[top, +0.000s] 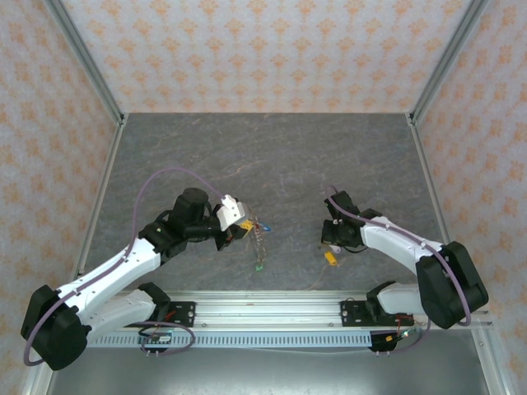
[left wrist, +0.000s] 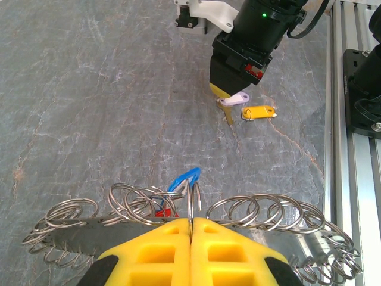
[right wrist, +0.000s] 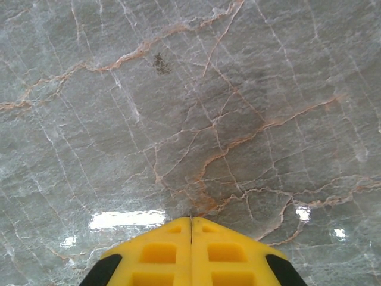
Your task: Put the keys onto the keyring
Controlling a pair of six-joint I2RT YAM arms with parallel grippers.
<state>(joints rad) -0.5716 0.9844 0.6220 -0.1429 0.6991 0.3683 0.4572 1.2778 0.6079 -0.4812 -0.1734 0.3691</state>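
Keyring (left wrist: pixel 268 210), a chain of linked silvery wire coils, hangs across the left hand (left wrist: pixel 190 221), whose yellow fingers (left wrist: pixel 161 250) are pressed together on it. A blue key (left wrist: pixel 186 177) and a red key (left wrist: pixel 162 212) sit among the coils just beyond the fingertips. Seen from above, the left arm reaches out toward mid-desk, and a green key (top: pixel 258 265) dangles below the loop.

Across from it, the right hand (left wrist: pixel 221 90) points down at the desk (right wrist: pixel 178 89), its fingers (right wrist: pixel 226 250) fully together. A white key (left wrist: pixel 236 99) lies right at their tips; I cannot tell whether it is pinched. A yellow key (left wrist: pixel 259 112) lies flat just beside. The desk is grey, marble-veined and glossy.
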